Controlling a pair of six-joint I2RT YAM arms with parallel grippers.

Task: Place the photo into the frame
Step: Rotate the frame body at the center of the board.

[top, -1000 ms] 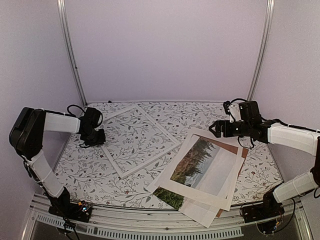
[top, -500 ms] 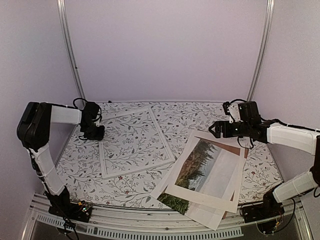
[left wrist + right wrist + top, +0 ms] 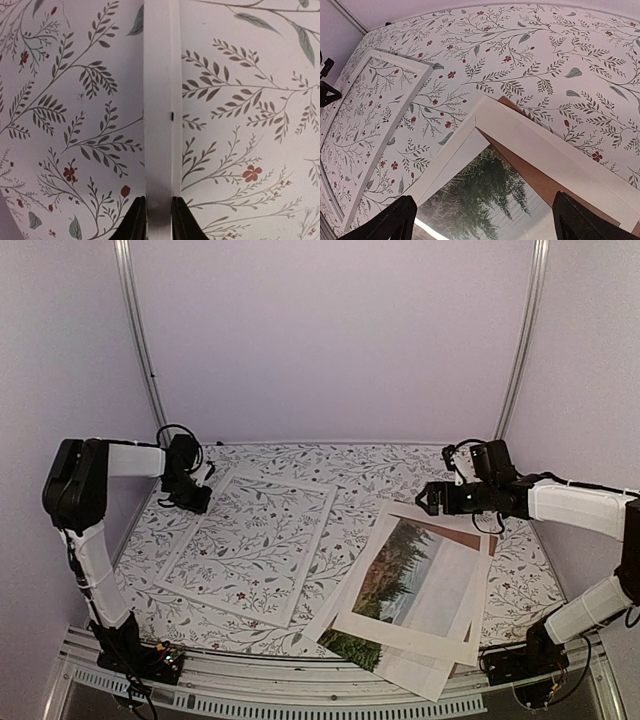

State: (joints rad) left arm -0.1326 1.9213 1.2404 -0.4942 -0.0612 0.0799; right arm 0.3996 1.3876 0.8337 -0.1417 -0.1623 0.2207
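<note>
My left arm was bent far out to the picture's left, left gripper (image 3: 192,500) pinching the frame (image 3: 250,545) by its white border at the upper-left corner — a grip only the wrist view showed. My right gripper (image 3: 428,498) hung spread wide over the photo (image 3: 405,570), lower right.

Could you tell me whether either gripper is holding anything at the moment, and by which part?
The left gripper pinches the frame by its narrow white border; the right gripper holds nothing.

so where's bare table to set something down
Bare table lies along its far edge, between the frame and the right claw. Also right of the photo stack. Crowded: the narrow gap between frame and photo.
</note>
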